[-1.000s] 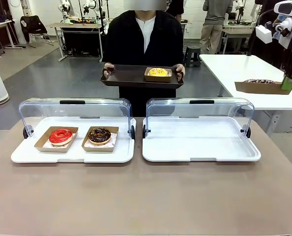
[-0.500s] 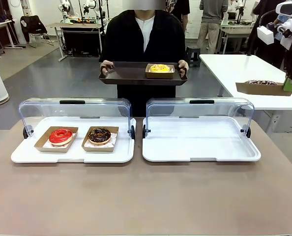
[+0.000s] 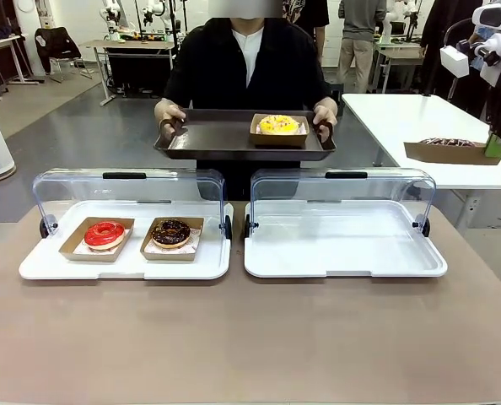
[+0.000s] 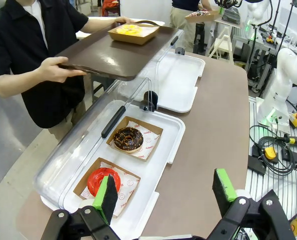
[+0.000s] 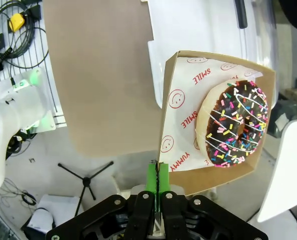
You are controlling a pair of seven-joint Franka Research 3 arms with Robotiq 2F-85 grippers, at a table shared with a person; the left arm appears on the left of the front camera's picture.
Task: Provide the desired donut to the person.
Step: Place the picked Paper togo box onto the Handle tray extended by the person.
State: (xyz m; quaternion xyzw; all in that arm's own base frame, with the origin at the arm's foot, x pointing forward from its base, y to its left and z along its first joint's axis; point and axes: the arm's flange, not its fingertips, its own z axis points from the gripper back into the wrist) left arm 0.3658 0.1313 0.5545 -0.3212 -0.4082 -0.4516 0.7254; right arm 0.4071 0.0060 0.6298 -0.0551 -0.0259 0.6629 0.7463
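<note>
The right gripper (image 5: 158,187) is pinching the edge of the sprinkled donut's box (image 5: 216,120) up in the air, the left gripper (image 4: 166,192) stands spread – the person's tray (image 3: 225,139) with a yellow donut (image 3: 277,126) waits, so the delivery is not yet done.

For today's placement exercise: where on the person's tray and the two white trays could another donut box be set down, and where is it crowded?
The brown serving tray is bare left of the yellow donut box. The right white tray is bare throughout. The left white tray is crowded: the red donut and the chocolate donut fill its middle.
</note>
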